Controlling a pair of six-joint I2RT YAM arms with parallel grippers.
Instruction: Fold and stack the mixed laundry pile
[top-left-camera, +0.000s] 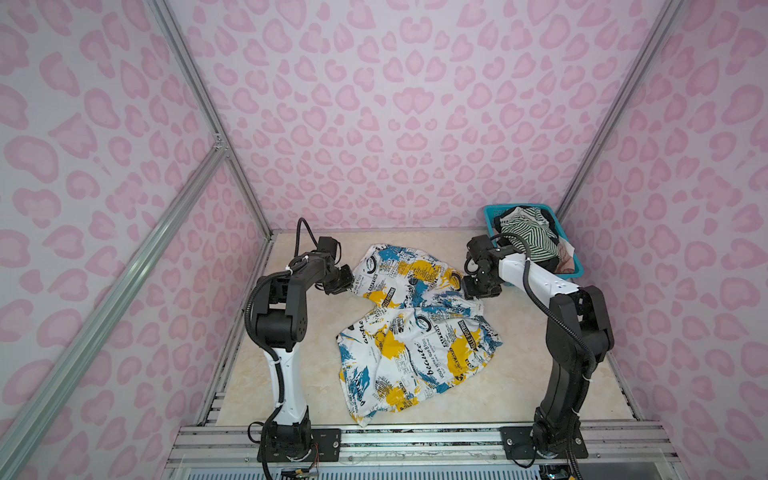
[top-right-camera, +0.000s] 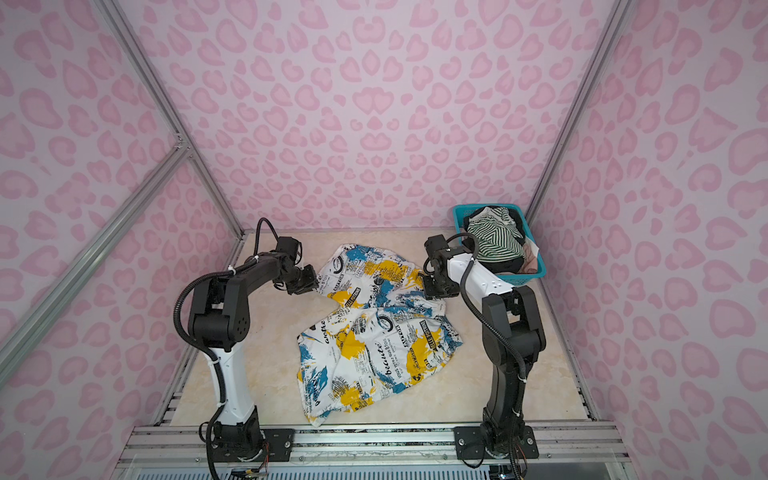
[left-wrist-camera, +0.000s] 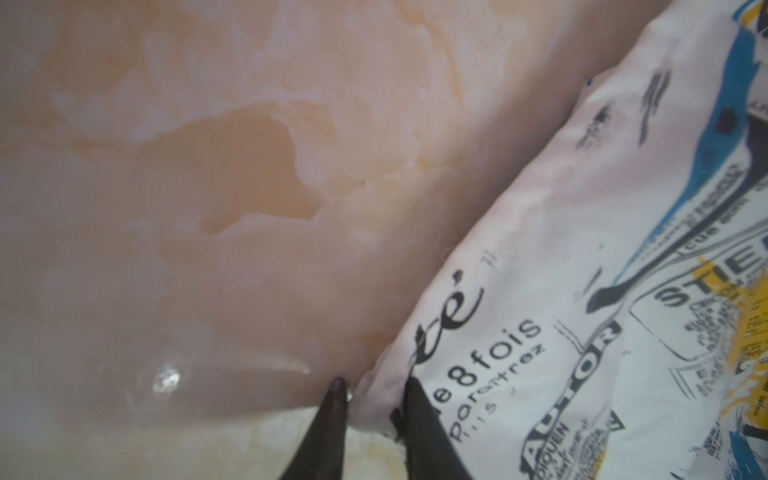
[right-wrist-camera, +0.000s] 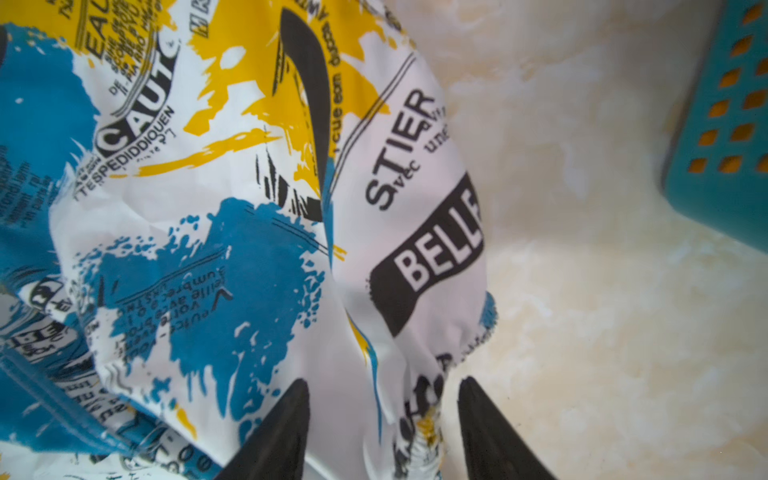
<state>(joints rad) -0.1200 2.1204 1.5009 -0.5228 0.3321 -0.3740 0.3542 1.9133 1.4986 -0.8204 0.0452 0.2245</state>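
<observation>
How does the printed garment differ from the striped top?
The printed garment lies spread on the table, with blue-yellow splashes and black lettering; the striped top sits bunched in the teal basket, green-and-white. The left hand pinches the printed garment's edge; no hand holds the striped top. Both are unfolded.

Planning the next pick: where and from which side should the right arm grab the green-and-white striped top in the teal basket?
Pinch a raised fold near the crown of the striped top, coming straight down from above. It lies bunched and seems to mound above the rim of the basket. The basket's walls close off its sides, so a top-down pinch is probably the only clean approach.
</observation>
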